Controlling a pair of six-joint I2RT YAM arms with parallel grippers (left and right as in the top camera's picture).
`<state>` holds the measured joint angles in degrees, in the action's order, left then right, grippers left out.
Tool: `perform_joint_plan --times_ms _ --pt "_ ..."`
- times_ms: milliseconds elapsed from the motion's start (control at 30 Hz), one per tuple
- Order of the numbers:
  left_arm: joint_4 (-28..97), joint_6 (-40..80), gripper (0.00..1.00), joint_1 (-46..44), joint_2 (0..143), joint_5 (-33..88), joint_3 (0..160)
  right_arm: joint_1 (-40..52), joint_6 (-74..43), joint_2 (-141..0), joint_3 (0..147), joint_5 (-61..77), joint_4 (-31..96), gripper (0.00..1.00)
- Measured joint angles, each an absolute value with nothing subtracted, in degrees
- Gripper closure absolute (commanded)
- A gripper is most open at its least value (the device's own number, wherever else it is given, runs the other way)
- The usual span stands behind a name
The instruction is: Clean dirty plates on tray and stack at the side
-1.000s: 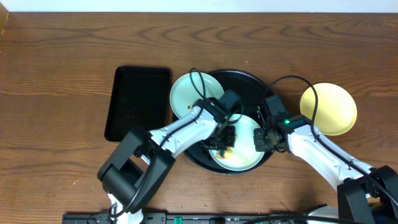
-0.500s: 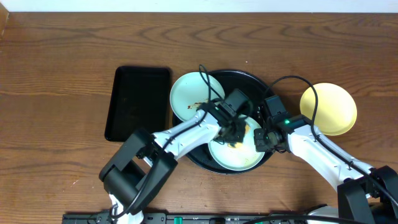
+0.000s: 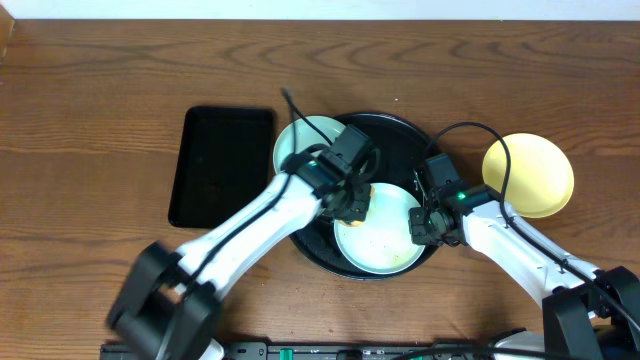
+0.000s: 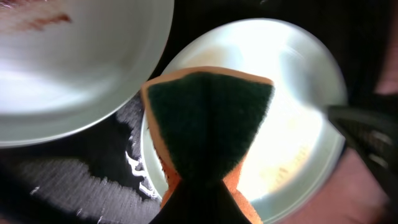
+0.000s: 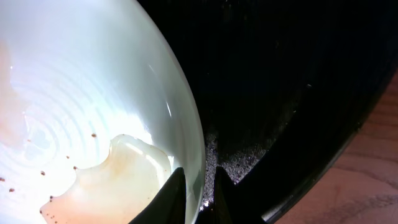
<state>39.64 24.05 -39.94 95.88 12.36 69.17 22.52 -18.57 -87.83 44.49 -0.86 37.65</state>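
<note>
The plate [image 3: 385, 240] I have been scrubbing lies at the front edge of the round tray [image 3: 398, 135]; a second ago my sponge sat at its centre, and now only a pale wet film and a few specks show; my left end effector [image 3: 350, 198], clenched on the sponge, has drawn back to the plate's back-left rim; my right end effector [image 5: 199, 196] straddles the right rim, but whether it pinches or is letting go I cannot tell; I judge this plate nearly ready for the side; the second plate [image 3: 303, 150], at the tray's back-left edge, carries a brown smear [image 4: 43, 20]; the yellow plate [image 3: 528, 175] waits near the right edge of the worktop [image 3: 100, 90].
</note>
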Motion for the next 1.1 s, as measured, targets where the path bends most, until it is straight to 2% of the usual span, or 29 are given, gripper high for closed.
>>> perform_joint_plan --times_ms 300,433,667,867,1100 --pt "46.15 23.68 0.93 -36.16 90.87 7.51 69.17 22.52 -18.57 -87.83 43.16 1.17 35.24 0.88" --pt "47.4 23.68 0.93 -31.57 90.87 6.17 69.17 22.5 -18.81 -87.53 41.82 1.96 33.93 0.99" --pt "48.07 23.68 0.93 -25.41 90.87 5.41 69.17 22.5 -19.05 -87.05 41.82 2.76 31.94 0.99" --pt "48.66 23.68 0.92 -24.8 90.87 5.37 69.17 22.59 -18.98 -85.8 42.24 -2.7 33.21 0.99" --pt "48.66 23.68 0.92 -24.8 90.87 5.37 69.17 22.61 -14.87 -76.82 45.91 -7.81 33.56 0.99"
